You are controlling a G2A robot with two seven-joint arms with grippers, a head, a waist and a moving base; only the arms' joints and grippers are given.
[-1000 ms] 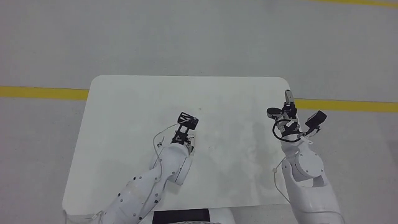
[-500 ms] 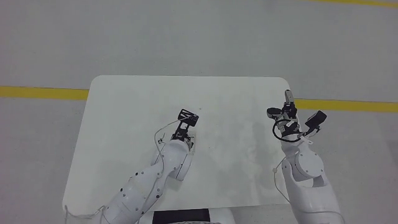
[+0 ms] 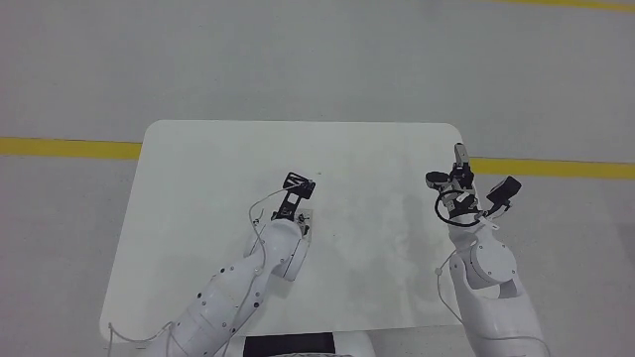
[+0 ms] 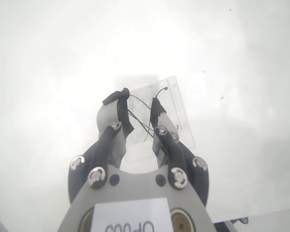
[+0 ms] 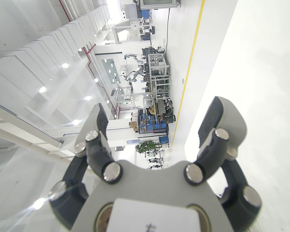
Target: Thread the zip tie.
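Thin black zip tie strands (image 4: 140, 102) lie across a small clear plastic plate (image 4: 181, 112) on the white table (image 3: 198, 178). My left gripper (image 4: 138, 100) hangs low over the plate, open, with one finger on each side of the strands; whether the fingertips (image 4: 119, 97) touch them I cannot tell. From above, this gripper (image 3: 297, 188) is near the table's middle. My right gripper (image 3: 461, 180) is held up at the table's right edge. It stands open (image 5: 158, 109) with nothing between its fingers, pointing out toward the room.
A few dark specks (image 4: 221, 98) dot the white tabletop near the plate. The table's rounded far right corner (image 3: 454, 131) is close to the right arm. A yellow floor line (image 3: 556, 168) runs behind the table.
My left arm has pushed a little farther over the table, its gripper shifting slightly away from the robot. The right arm has kept still.
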